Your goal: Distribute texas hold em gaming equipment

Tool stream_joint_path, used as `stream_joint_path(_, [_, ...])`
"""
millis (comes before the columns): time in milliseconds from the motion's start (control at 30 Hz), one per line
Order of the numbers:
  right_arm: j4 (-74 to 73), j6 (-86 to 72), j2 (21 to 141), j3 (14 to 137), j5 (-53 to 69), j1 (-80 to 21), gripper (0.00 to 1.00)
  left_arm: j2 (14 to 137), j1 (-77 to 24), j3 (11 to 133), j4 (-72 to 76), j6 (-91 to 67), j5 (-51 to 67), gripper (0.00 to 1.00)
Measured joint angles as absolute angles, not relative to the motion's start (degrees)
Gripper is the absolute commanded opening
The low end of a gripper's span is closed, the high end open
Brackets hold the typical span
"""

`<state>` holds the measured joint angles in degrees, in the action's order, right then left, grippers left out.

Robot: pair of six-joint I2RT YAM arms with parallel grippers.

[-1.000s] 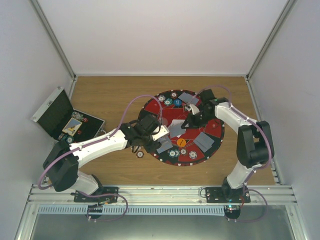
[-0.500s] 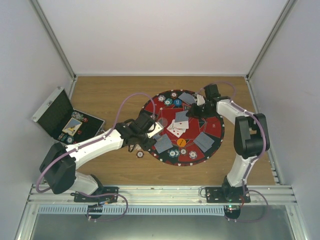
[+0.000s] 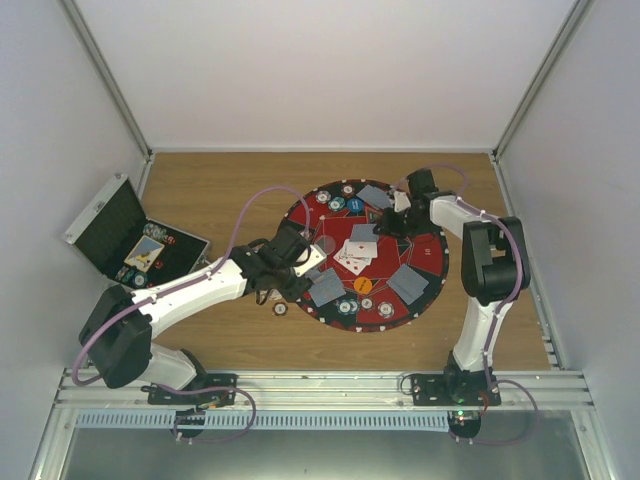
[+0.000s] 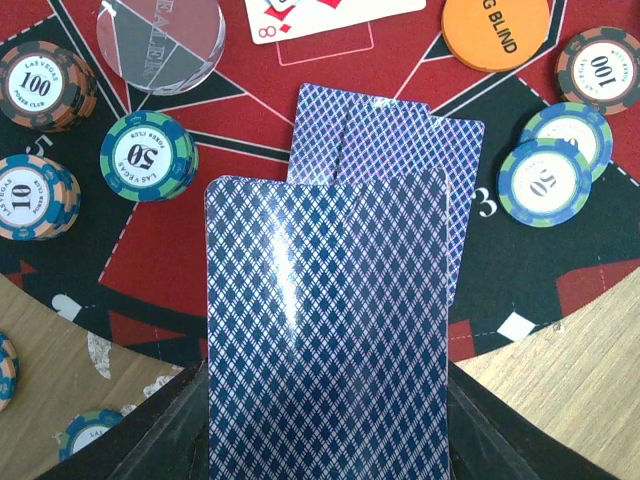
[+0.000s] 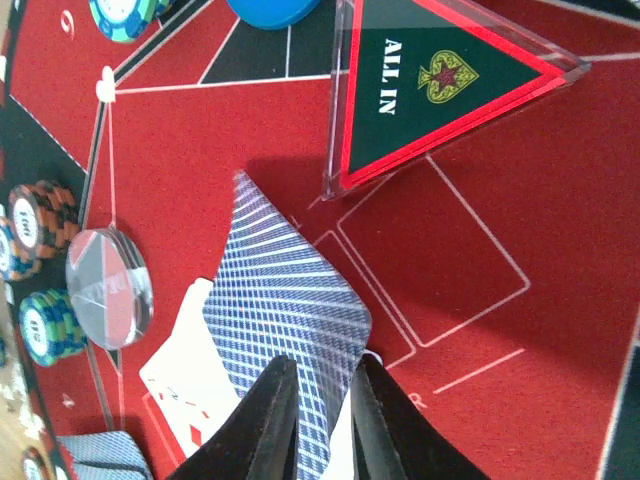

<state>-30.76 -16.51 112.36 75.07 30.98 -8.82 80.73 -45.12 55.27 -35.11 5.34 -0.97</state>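
Note:
My left gripper (image 3: pixel 306 270) is part open around a stack of blue-backed cards (image 4: pixel 327 330), held over the near left edge of the round red-and-black mat (image 3: pixel 432 262). Two blue-backed cards (image 4: pixel 400 150) lie on the mat just beyond the stack. My right gripper (image 3: pixel 384 227) is opening on one blue-backed card (image 5: pixel 285 290) low over the mat's far middle. A face-up card (image 5: pixel 185 385) lies under it. Poker chips (image 4: pixel 148 155), an orange disc (image 4: pixel 497 30) and a blue disc (image 5: pixel 270 10) sit on the mat.
A clear "ALL IN" triangle (image 5: pixel 440 80) and a clear round marker (image 5: pixel 108 290) lie on the mat near my right gripper. An open black case (image 3: pixel 120 235) with chips and cards stands at the left. Some chips lie on the wood off the mat.
My right gripper has moved from the mat's middle toward the far right with a card. Face-up cards now show at the mat's centre. My left gripper has drawn back a little to the left.

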Motion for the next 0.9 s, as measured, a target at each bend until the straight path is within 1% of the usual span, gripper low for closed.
stream_joint_path(200, [-32.3, -15.3, 112.2, 75.0, 28.5, -8.4, 0.39, 80.7, -45.1, 55.3, -35.0, 5.4, -1.0, 0.54])
stream_joint_path(267, [-32.9, -14.9, 111.8, 74.6, 27.4, -8.3, 0.47, 80.7, -45.1, 55.3, -34.9, 5.4, -1.0, 0.54])
stream_joint_path(433, [-35.1, -14.2, 108.9, 73.6, 24.7, -8.3, 0.61, 80.7, -45.1, 55.3, -34.8, 5.4, -0.9, 0.54])
stream_joint_path(500, [-35.6, -13.8, 107.2, 73.6, 25.5, -8.3, 0.68, 80.7, -45.1, 55.3, -34.8, 5.4, -0.7, 0.53])
stream_joint_path(567, [-35.6, -13.6, 105.4, 73.6, 28.3, -8.4, 0.71, 80.7, -45.1, 55.3, -34.6, 5.5, -0.7, 0.54])
stream_joint_path(700, [-35.6, -12.8, 103.7, 73.6, 37.9, -10.6, 0.76, 80.7, -45.1, 55.3, -34.3, 5.6, -0.7, 0.54])
stream_joint_path(900, [-37.7, -10.7, 104.0, 73.6, 48.0, -20.5, 0.80, 80.7, -45.1, 55.3, -34.0, 5.6, -0.5, 0.54])
